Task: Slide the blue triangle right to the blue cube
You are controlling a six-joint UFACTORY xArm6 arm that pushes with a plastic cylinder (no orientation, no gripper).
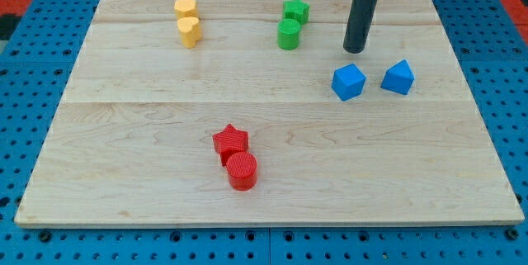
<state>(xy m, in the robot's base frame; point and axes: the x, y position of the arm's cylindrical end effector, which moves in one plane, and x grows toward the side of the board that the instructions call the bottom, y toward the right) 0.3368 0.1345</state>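
The blue cube [348,82] sits on the wooden board right of centre. The blue triangle [398,77] lies just to its right, a small gap between them. My tip [355,50] stands on the board just above the blue cube toward the view's top, apart from it, and up-left of the blue triangle. It touches neither block.
A green star-like block [296,11] and a green cylinder [288,35] stand left of the rod. Two yellow blocks [187,21] are at the top left. A red star [230,141] and a red cylinder [242,170] are at the bottom centre. The board's right edge [478,100] is near the triangle.
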